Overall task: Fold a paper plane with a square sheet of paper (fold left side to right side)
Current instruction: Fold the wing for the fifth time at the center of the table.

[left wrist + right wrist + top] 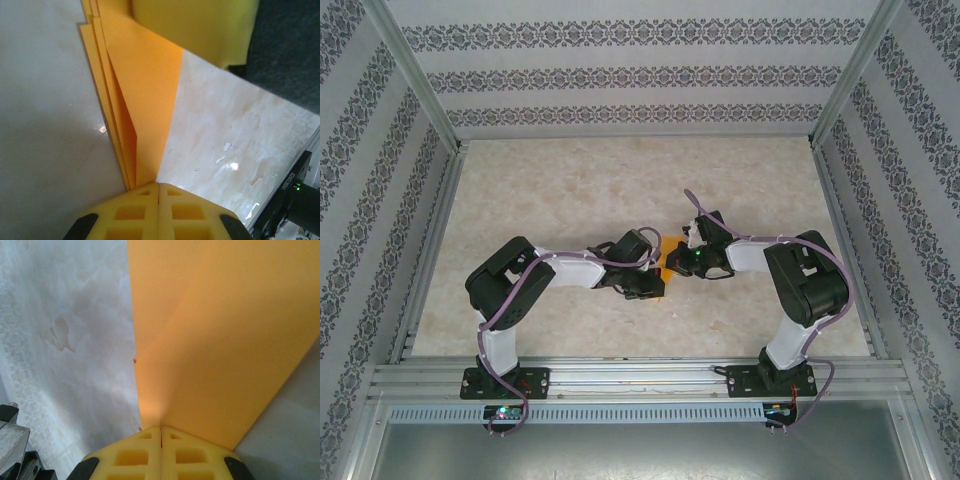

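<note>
The thin, bright orange paper plane (663, 266), a pointed wedge of layered creases, sat near the middle of the pale marbled table (570, 190), caught between the two arms and mostly covered by them in the overhead view. The left gripper (158, 186) had its yellow fingers pressed together on the narrow tip, where several stacked edges fanned out. The right gripper (161, 429) was likewise closed onto a broad flat panel of the same paper. Whether the sheet rested on the table or hung just above it could not be told.

With both ends pinched, the main risk looked like tension: if either arm drew away or twisted out of step with the other, paper this thin would probably tear at a crease or slide out of one grip. The loose layers at the left tip seemed likely to splay or shift, which would spoil the alignment of the next fold. The two grippers also stood very close together, so a small error in path could knock them together or crumple the paper between them.
</note>
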